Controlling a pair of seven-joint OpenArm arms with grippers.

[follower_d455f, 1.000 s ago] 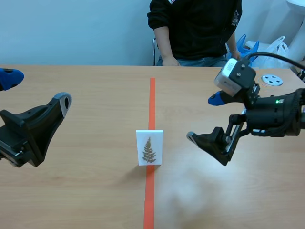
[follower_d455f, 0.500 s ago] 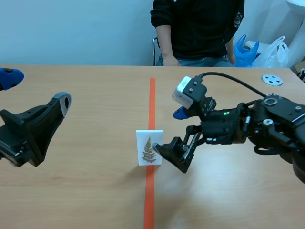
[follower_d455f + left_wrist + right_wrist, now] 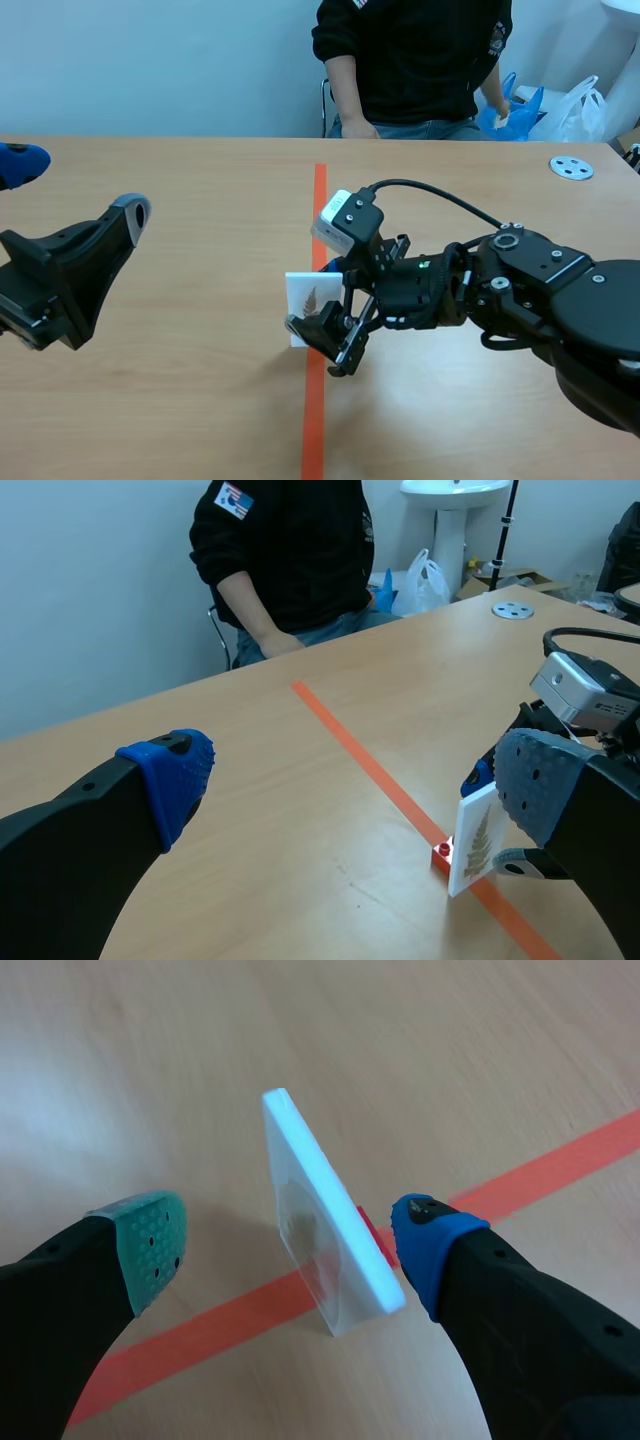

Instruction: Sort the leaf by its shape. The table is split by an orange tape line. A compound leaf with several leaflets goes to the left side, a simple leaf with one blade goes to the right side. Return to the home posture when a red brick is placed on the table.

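Left gripper: left edge of frame, jaws wide, empty, unmoved over the last second. Card bearing a fern leaf: centre, upright on the tape line, not yet sorted. Right gripper: a second ago well right of the card, it now straddles it, pads wide apart on either side, not clamped. A grasp looks imminent, and the many-leafleted fern belongs left. Writing: none legible; the person's sleeve patch, upper centre, is too small to read.

The right arm stretches in past the middle, its right gripper angled downward with fingers spread wide. The left gripper hangs low, fingers likewise apart.
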